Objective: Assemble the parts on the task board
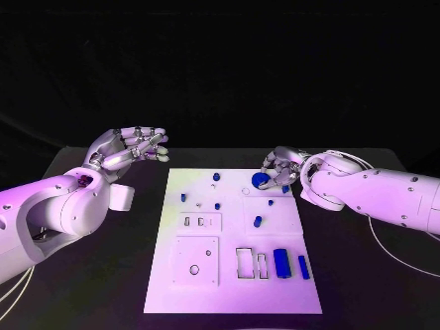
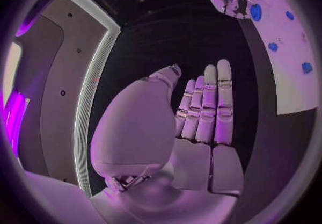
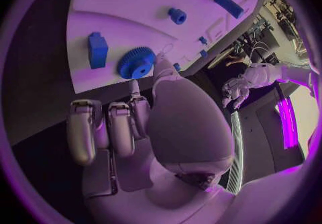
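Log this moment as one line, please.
right hand: holding blue gear over task board | left hand: open, off board

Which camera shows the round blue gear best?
The right wrist view: the blue gear is near, teeth plain, at the right hand's fingertips. The head view has it small, partly behind fingers. The left wrist view shows a far-off blue blob.

A robotics laboratory is indicated. A flat white rectangular task board (image 1: 230,289) with cut-out slots and small blue plastic parts (image 1: 280,263) is laid on a matte black table (image 1: 101,289) against a blacked-out backdrop. Cluttered equipment racks (image 3: 271,20) are seen beyond the table edge.
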### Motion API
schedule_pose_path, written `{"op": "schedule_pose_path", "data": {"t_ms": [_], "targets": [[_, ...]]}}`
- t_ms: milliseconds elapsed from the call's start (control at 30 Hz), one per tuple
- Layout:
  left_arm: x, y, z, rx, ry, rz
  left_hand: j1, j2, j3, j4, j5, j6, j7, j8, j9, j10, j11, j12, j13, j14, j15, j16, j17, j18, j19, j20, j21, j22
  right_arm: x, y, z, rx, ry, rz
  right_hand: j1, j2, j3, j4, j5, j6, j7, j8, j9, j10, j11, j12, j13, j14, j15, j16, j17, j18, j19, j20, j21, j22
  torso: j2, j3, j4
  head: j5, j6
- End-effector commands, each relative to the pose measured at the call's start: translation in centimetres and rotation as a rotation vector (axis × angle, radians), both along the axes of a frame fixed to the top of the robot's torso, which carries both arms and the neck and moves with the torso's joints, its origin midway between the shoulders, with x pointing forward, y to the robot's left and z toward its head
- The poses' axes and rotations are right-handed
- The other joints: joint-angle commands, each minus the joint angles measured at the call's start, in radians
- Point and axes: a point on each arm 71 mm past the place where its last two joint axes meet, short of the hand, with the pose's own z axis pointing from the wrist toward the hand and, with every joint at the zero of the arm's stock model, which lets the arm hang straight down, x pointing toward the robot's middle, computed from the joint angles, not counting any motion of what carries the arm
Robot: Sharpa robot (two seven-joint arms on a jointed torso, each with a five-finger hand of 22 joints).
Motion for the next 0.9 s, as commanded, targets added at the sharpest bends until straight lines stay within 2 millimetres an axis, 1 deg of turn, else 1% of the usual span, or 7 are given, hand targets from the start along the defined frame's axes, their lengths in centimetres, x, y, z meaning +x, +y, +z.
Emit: {"op": "schedule_pose_path", "data": {"t_ms": [33,200,400,500,733,800,900], "targets": [[-0.03,-0.22,0.12,-0.012,-0.003,-0.019,-0.003,0.003,0.004,0.000,-0.004,0.001,-0.002,-0.006,-0.001,0.003,0.001,-0.005,0.001,-0.006,0.000,-0.007,0.001,0.011,0.002,0.008,0.004,-0.001,0.06,0.15,-0.25,0.002,0.020,0.010,0.006,0.022,0.017,-0.002,-0.002,0.007,-0.004,0.007,0.001,0.011,0.001,0.009,0.079,0.080,0.003,0.005,0.147,-0.016,0.029,0.003,0.009,0.167,0.000,0.0002,0.0027,-0.003,-0.001],[-0.03,-0.19,0.12,-0.012,-0.002,-0.018,-0.003,0.003,0.004,0.000,-0.004,0.001,-0.002,-0.006,-0.001,0.003,0.001,-0.005,0.001,-0.006,0.000,-0.007,0.001,0.011,0.002,0.008,0.004,-0.001,0.19,0.19,-0.52,0.001,0.028,0.009,0.017,0.040,0.045,-0.004,-0.003,0.018,-0.007,0.012,-0.001,0.019,-0.002,0.020,0.092,0.081,0.001,0.007,0.153,-0.018,0.033,0.001,0.013,0.173,0.000,0.0008,0.0023,-0.001,-0.004],[-0.03,-0.15,0.12,-0.011,-0.001,-0.018,-0.003,0.003,0.004,0.000,-0.004,0.001,-0.002,-0.006,-0.001,0.003,0.001,-0.005,0.001,-0.006,0.000,-0.007,0.001,0.011,0.002,0.008,0.004,-0.001,0.32,0.03,-0.78,-0.004,0.036,0.004,0.026,0.047,0.062,-0.007,-0.002,0.023,-0.008,0.012,-0.004,0.025,-0.003,0.027,0.100,0.081,0.000,0.008,0.157,-0.019,0.035,0.000,0.016,0.177,0.000,0.0014,0.0011,0.000,-0.008],[-0.03,-0.13,0.11,-0.011,0.000,-0.018,-0.003,0.003,0.004,0.000,-0.004,0.001,-0.002,-0.006,-0.001,0.003,0.001,-0.005,0.001,-0.006,0.000,-0.007,0.001,0.011,0.002,0.008,0.004,-0.001,0.36,-0.07,-0.86,-0.013,0.035,0.003,0.031,0.045,0.068,-0.010,-0.003,0.024,-0.008,0.011,-0.005,0.026,-0.003,0.029,0.102,0.082,-0.001,0.009,0.158,-0.019,0.037,-0.001,0.017,0.179,0.000,0.0015,0.0011,0.000,-0.009],[-0.03,-0.10,0.09,-0.010,0.002,-0.018,-0.003,0.003,0.005,-0.002,-0.004,0.003,-0.003,-0.006,-0.001,0.005,0.000,-0.005,0.001,-0.006,-0.001,-0.007,0.005,0.012,0.002,0.008,0.005,-0.002,0.24,-0.07,-0.90,-0.052,0.016,0.019,0.042,0.027,0.080,-0.016,-0.004,0.032,-0.009,0.011,-0.008,0.049,-0.004,0.058,0.133,0.084,-0.001,0.012,0.170,-0.022,0.045,-0.001,0.026,0.190,-0.001,0.0026,0.0008,0.000,-0.012],[-0.03,-0.10,0.09,-0.010,0.002,-0.018,-0.003,0.003,0.005,-0.002,-0.004,0.003,-0.003,-0.006,-0.001,0.005,0.000,-0.005,0.001,-0.006,-0.001,-0.007,0.005,0.012,0.002,0.008,0.005,-0.002,0.21,-0.06,-0.88,-0.056,0.011,0.022,0.042,0.026,0.081,-0.016,-0.004,0.033,-0.009,0.012,-0.008,0.051,-0.004,0.060,0.135,0.084,-0.001,0.012,0.170,-0.023,0.046,-0.001,0.027,0.191,-0.001,0.0021,0.0009,-0.001,-0.012],[-0.03,-0.09,0.09,-0.010,0.002,-0.019,-0.003,0.003,0.005,-0.002,-0.004,0.003,-0.003,-0.006,-0.001,0.005,0.000,-0.005,0.001,-0.006,-0.001,-0.007,0.005,0.012,0.002,0.008,0.005,-0.002,0.08,0.07,-0.72,-0.060,-0.018,0.033,0.052,0.024,0.104,-0.018,-0.002,0.056,-0.014,0.020,-0.007,0.065,-0.008,0.078,0.154,0.086,-0.004,0.015,0.179,-0.026,0.054,-0.003,0.036,0.202,-0.001,0.0019,-0.0003,0.000,-0.011]]}}
